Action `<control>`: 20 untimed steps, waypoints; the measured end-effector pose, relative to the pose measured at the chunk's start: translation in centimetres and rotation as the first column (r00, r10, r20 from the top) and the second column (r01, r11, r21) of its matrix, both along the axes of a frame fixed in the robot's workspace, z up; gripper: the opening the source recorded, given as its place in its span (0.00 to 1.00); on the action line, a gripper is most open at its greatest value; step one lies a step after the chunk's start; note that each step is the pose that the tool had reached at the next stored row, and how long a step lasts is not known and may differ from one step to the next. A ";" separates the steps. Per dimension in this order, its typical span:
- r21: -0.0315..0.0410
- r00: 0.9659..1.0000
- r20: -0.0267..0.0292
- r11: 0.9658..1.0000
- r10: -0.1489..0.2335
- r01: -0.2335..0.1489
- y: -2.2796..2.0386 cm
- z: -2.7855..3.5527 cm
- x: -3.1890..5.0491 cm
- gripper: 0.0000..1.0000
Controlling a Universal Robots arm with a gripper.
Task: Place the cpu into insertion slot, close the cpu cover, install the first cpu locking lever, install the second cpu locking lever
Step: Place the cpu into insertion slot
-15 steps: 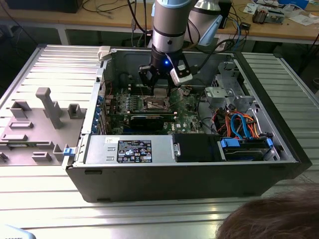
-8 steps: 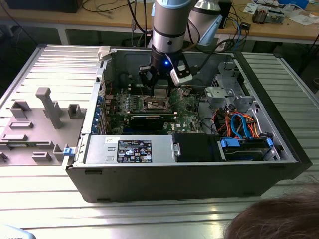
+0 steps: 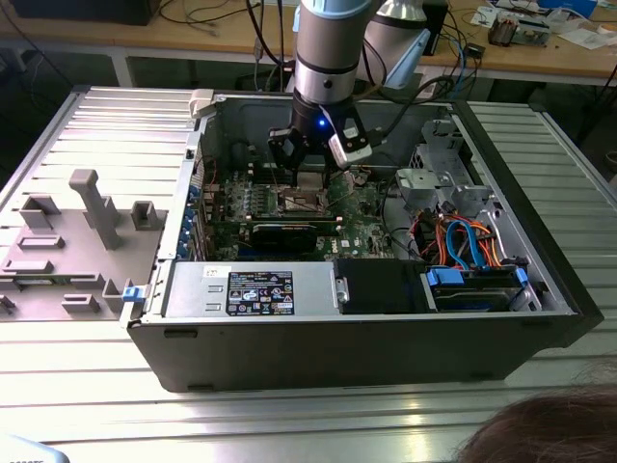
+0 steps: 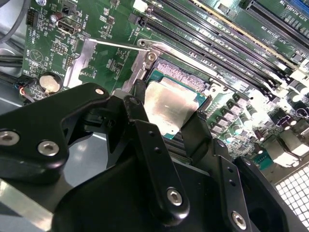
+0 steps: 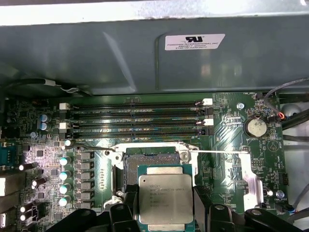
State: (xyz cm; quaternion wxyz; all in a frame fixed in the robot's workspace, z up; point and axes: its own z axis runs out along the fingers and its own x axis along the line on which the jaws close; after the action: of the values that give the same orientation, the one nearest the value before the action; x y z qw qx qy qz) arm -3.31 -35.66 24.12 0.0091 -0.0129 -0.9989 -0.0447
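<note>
The black gripper (image 4: 170,111) is nipped shut on the cpu (image 5: 165,198), fingers at opposite edges. The cpu partly covers the dark insertion slot (image 5: 142,162).

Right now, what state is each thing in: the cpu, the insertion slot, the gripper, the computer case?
gripper: shut on the cpu.
cpu: held over the insertion slot, silver face up.
insertion slot: uncovered, dark recess partly showing.
computer case: lying flat, side open.
</note>
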 end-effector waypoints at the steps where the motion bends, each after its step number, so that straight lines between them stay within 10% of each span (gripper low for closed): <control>1: 0.000 1.000 0.000 1.000 0.000 0.000 0.00 -0.01 0.00 0.55; 20: 0.000 1.000 0.000 1.000 0.000 0.000 0.00 -0.56 0.00 0.55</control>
State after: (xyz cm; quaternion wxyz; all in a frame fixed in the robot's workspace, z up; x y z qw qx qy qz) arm -3.31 -35.66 23.56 0.0091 -0.0128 -0.9989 -0.0447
